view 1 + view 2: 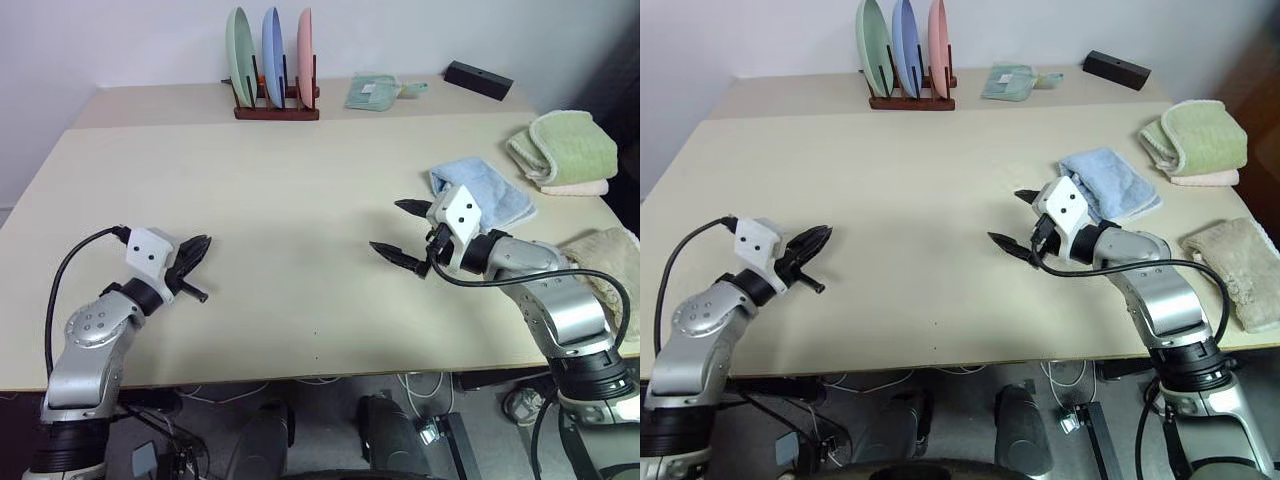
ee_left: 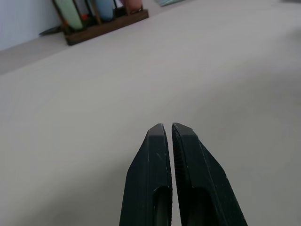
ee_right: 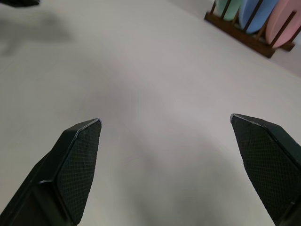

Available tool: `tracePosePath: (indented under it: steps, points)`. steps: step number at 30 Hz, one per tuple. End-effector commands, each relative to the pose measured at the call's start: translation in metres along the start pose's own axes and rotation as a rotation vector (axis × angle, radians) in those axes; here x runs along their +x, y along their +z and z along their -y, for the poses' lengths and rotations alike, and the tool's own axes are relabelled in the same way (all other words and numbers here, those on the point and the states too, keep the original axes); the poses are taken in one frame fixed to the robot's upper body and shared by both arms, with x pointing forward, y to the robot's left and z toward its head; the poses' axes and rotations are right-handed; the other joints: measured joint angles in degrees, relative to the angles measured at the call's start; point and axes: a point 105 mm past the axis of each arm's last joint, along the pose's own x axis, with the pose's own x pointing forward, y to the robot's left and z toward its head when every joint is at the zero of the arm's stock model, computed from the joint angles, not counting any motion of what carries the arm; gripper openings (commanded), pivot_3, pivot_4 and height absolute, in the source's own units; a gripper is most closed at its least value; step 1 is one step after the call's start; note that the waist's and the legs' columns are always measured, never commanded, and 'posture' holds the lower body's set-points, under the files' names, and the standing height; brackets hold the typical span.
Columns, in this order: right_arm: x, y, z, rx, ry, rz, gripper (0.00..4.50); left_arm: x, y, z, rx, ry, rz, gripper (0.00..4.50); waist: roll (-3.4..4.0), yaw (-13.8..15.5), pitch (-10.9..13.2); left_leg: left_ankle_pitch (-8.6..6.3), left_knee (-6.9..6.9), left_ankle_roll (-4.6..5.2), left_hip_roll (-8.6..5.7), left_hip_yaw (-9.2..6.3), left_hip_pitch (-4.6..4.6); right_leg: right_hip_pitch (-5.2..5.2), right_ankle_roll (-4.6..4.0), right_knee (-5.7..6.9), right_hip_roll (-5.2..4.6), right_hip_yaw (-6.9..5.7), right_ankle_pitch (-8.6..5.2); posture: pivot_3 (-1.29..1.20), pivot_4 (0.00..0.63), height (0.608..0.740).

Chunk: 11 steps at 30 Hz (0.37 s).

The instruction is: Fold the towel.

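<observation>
Left eye view shows the towel (image 1: pixel 483 191) lying folded just behind the right gripper (image 1: pixel 398 230) — fingers spread wide, empty — while the left gripper (image 1: pixel 193 252) is closed on nothing; soft, light terry, probably best pinched at a stitched corner.

Pale beige table (image 1: pixel 280 190), seam across its far part, set against a plain white wall (image 1: pixel 120 40). Dark floor (image 1: pixel 330 430) beneath the near edge, with cables (image 1: pixel 420 385) trailing there. Even, soft lighting; faint shadows on the tabletop.
</observation>
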Motion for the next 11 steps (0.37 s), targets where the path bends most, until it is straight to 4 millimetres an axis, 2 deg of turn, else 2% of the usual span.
tracePosePath:
  steps: [1,5,11]
  points:
    - [0.000,0.000,0.017,-0.018,-0.059,0.020,4.48,-0.008,0.009,0.000,0.032,0.011,0.028,0.17,0.00,0.0,0.0,0.00,-0.01,0.00,0.00,0.01,0.00,0.00,0.00,0.00,0.00,0.01,0.00,0.00,0.150,0.740]
    - [-0.001,-0.012,0.021,-0.006,-0.078,-0.003,4.48,-0.010,0.008,0.006,0.029,-0.004,0.020,0.17,-0.01,0.1,0.0,0.00,-0.02,-0.01,0.00,0.01,0.00,-0.01,0.00,0.00,0.00,0.00,0.00,0.00,0.150,0.740]
    - [-0.004,-0.020,0.025,0.020,-0.093,-0.011,4.48,-0.011,0.009,0.005,0.015,0.010,0.022,0.17,-0.01,0.0,0.0,0.00,-0.01,-0.01,0.00,0.01,0.01,0.00,0.00,0.01,0.00,0.00,0.00,0.00,0.150,0.740]
